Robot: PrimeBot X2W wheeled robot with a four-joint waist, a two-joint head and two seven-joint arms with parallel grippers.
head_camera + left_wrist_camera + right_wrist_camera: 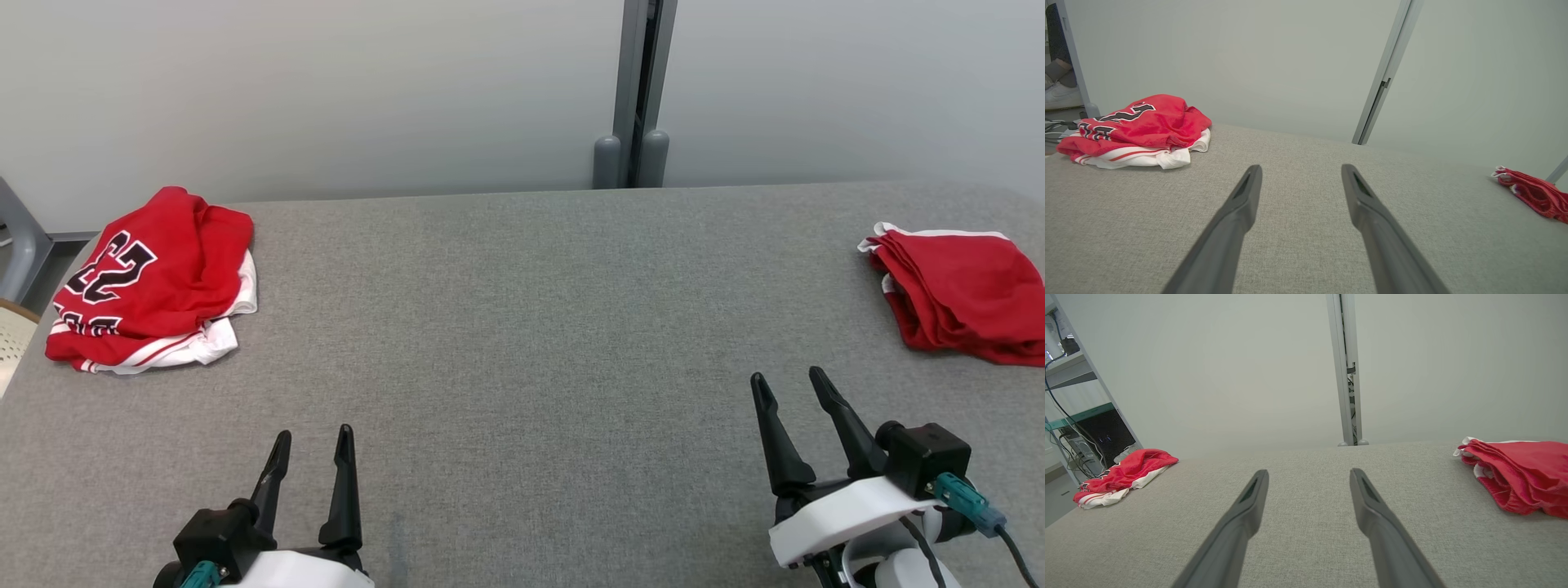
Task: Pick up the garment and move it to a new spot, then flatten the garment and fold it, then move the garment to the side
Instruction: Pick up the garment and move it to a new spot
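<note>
Crumpled red-and-white numbered jersey (151,282) is noted on the grey fabric bench (522,327) ahead-left of the nearer, open left end effector (314,431); right end effector (787,375) likewise open.

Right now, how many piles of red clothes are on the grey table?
2. A crumpled red-and-white jersey pile with black numbers lies far left on the grey fabric table; a folded red garment lies far right. More may hide underneath.

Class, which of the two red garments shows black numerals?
The left garment, a rumpled heap lying over white cloth. The right garment shows plain red with white trim.
</note>
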